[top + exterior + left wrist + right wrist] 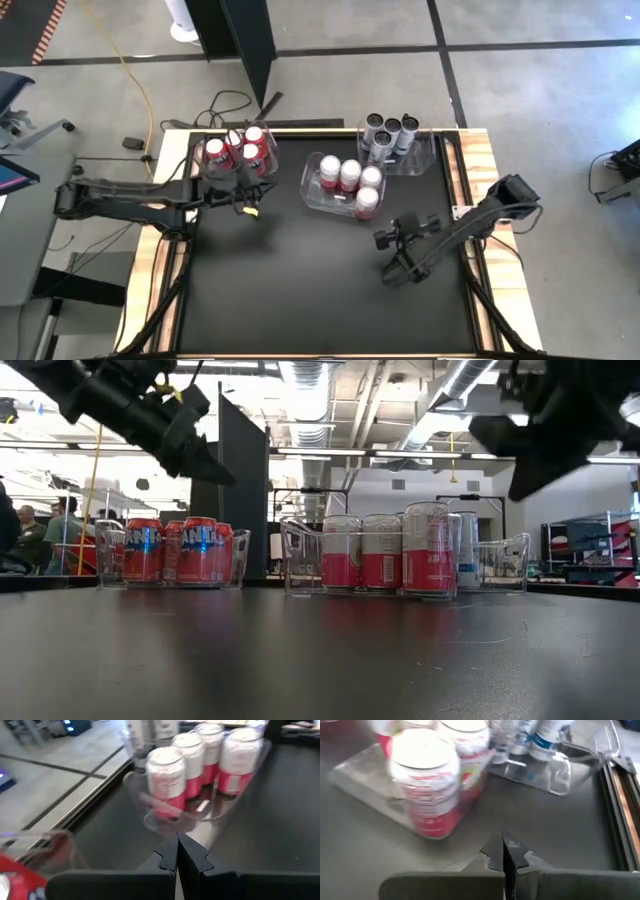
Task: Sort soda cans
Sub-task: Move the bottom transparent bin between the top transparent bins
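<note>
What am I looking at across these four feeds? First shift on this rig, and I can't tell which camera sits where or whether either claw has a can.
Two dark robot arms work at a black table. The overhead feed shows everything: left gripper beside the bin of red cans, right gripper over bare table in front of the middle bin. That clear bin holds four pink-and-white cans; a third bin holds the dark grey cans. The table-level feed looks across at the same rows of cans. The other two cameras ride on the wrists, each looking past its own fingers; both see the pink-and-white cans ahead. Both grippers are shut and hold nothing. Every can in view sits in a bin.
</note>
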You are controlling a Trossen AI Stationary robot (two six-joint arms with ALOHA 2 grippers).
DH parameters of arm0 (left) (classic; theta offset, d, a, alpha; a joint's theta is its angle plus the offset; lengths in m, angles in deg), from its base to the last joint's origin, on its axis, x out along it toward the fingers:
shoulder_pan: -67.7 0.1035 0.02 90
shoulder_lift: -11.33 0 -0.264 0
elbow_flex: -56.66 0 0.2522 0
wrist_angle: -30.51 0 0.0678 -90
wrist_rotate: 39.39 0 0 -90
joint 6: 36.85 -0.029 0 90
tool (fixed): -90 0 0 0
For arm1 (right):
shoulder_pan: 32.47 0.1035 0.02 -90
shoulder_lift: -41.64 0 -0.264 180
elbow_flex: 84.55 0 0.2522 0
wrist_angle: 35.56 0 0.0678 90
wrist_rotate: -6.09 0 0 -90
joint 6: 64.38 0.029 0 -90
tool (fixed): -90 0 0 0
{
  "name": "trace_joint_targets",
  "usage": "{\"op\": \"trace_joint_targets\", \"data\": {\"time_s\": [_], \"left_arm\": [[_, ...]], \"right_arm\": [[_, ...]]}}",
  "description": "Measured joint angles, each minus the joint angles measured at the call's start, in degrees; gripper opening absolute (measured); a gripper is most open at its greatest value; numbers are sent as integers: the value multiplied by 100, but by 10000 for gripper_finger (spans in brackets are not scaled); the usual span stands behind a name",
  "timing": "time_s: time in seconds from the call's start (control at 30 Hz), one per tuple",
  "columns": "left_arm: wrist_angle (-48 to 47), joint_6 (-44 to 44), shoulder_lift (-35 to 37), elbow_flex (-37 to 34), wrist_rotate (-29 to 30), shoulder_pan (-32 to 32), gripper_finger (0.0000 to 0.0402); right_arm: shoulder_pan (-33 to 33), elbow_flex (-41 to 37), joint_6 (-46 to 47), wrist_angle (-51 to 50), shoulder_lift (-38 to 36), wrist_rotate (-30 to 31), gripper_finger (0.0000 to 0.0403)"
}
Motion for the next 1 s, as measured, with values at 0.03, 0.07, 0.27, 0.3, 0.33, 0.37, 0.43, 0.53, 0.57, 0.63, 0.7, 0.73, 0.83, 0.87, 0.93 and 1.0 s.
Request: {"op": "trace_joint_targets", "data": {"time_s": [0.03,0.07,0.27,0.3,0.33,0.37,0.43,0.53,0.57,0.63,0.7,0.73,0.83,0.87,0.93,1.0], "left_arm": [[102,30,-6,-88,77,6,0],[248,55,-11,-192,108,9,0],[1076,-1,-15,-677,137,9,0],[1233,-34,-15,-733,137,12,0],[1310,-45,-15,-770,137,16,0],[1320,-49,-15,-795,137,41,0],[1308,-62,-17,-795,137,107,0],[1290,-97,-17,-795,145,191,0],[1285,-104,-17,-795,144,210,0],[1287,-106,-17,-795,143,233,0],[1282,-102,-17,-795,143,240,0],[1278,-100,-17,-795,143,240,0],[1232,-99,-17,-795,139,240,0],[1219,-98,-17,-795,137,240,0],[1216,-104,-17,-795,130,240,0],[1197,-61,-17,-795,119,240,0]], "right_arm": [[-59,-132,129,73,-1,-11,4],[-116,-258,224,188,-1,-61,3],[-416,-1087,624,924,-1,-256,1],[-467,-1208,684,1062,-1,-255,1],[-528,-1320,705,1176,-1,-257,1],[-596,-1424,693,1315,-1,-255,1],[-755,-1611,542,1680,-1,-255,1],[-1041,-1787,44,2239,-1,-160,0],[-1138,-1823,-129,2431,-1,-93,0],[-1347,-1877,-454,2764,-1,12,0],[-1546,-1893,-705,2938,-1,25,0],[-1630,-1906,-856,3027,-1,24,0],[-1777,-1953,-1349,3328,-1,46,0],[-1829,-1963,-1516,3416,-1,48,0],[-1882,-1988,-1669,3560,-1,46,0],[-1919,-1993,-1813,3665,-1,44,0]]}}
